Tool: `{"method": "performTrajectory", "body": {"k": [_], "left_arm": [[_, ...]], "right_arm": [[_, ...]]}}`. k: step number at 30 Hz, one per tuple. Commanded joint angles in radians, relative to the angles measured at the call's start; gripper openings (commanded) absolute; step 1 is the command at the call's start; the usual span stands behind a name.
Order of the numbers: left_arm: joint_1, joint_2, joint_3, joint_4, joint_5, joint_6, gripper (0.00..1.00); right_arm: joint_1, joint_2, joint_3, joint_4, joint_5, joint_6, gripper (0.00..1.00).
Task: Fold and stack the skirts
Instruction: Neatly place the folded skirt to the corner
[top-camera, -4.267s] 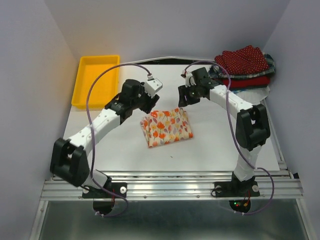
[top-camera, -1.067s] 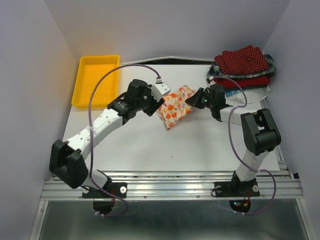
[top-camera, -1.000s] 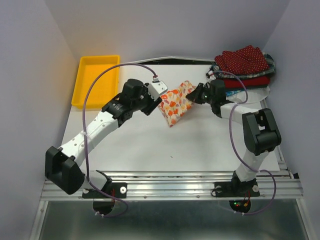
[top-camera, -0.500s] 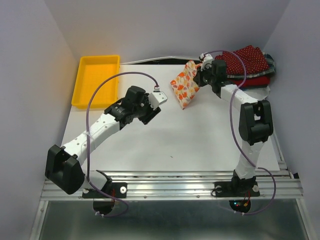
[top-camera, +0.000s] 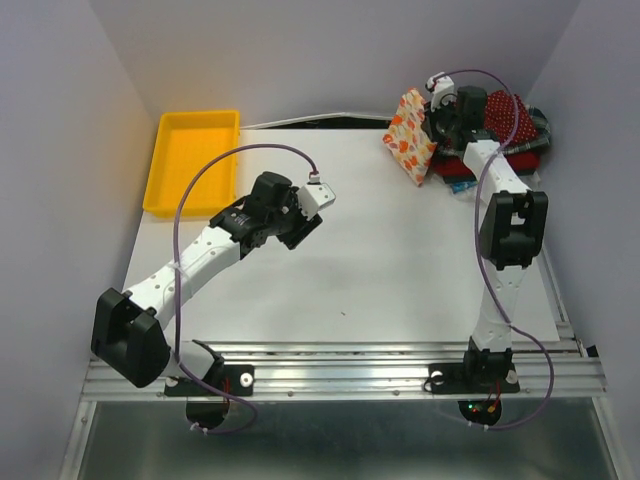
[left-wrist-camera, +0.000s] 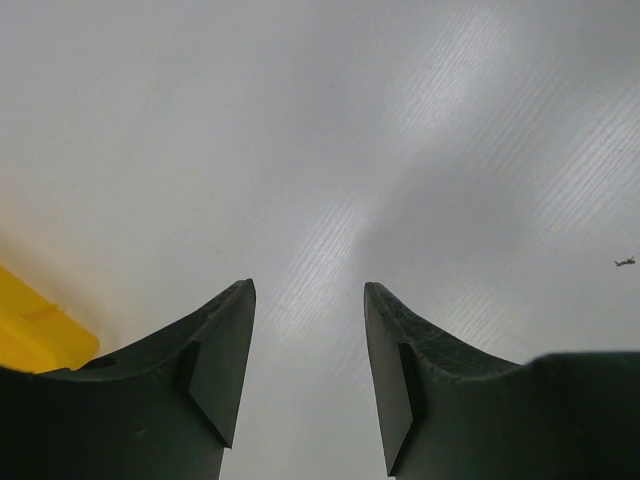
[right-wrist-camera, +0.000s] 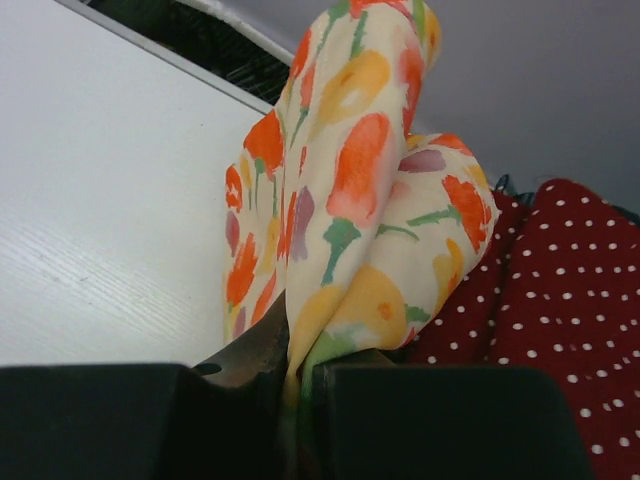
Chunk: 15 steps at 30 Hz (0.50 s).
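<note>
- One cream skirt (top-camera: 411, 138) is hanging, pinched by the right tool (right-wrist-camera: 300, 380), just beside the dotted red skirt (top-camera: 497, 117) at the far right of the counter (top-camera: 400, 260).
- The left tool (left-wrist-camera: 308, 295) is hovering, jaws parted.

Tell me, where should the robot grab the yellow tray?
Probably pinch the yellow tray by its thin upright rim, coming from above, one finger inside, one outside. The long side nearest the open left gripper looks handiest.
</note>
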Motion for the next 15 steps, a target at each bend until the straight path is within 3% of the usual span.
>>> {"method": "performTrajectory", "body": {"k": [1, 10, 15], "left_arm": [[-0.001, -0.002, 0.042, -0.004, 0.007, 0.001, 0.59], [-0.001, 0.003, 0.045, -0.01, 0.007, 0.006, 0.59], [-0.001, 0.014, 0.053, -0.008, 0.006, 0.006, 0.58]], "right_arm": [[-0.007, 0.004, 0.144, -0.009, -0.05, -0.042, 0.01], [-0.037, 0.059, 0.368, -0.003, -0.089, 0.084, 0.01], [-0.112, 0.099, 0.494, 0.029, -0.08, 0.205, 0.01]]}}
